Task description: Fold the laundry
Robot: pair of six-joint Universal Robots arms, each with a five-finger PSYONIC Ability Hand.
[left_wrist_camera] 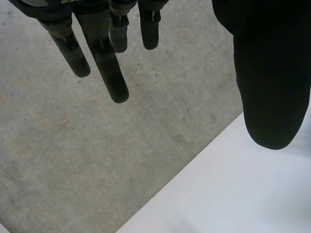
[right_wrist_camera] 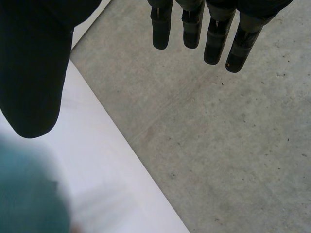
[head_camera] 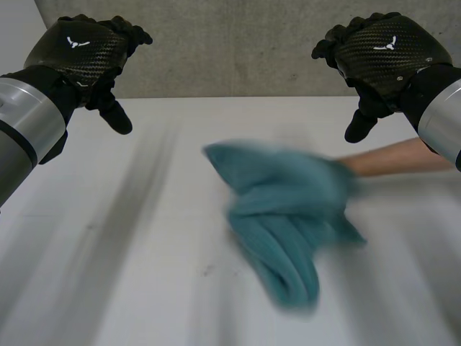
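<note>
A crumpled teal cloth (head_camera: 284, 213) is moving over the white table (head_camera: 130, 274), right of the middle, and a person's forearm (head_camera: 396, 157) reaches in from the right to its far edge. My left hand (head_camera: 86, 54) hangs high over the table's far left, fingers (left_wrist_camera: 104, 63) straight, empty. My right hand (head_camera: 382, 61) hangs high at the far right, fingers (right_wrist_camera: 214, 39) straight, empty too. Both hands are well clear of the cloth. In the right wrist view the teal cloth (right_wrist_camera: 29, 194) sits below my thumb.
A grey concrete wall or floor (head_camera: 238, 50) lies beyond the table's far edge. The table edge (left_wrist_camera: 194, 165) runs under both hands in the wrist views. Bare table stretches to the left of the cloth.
</note>
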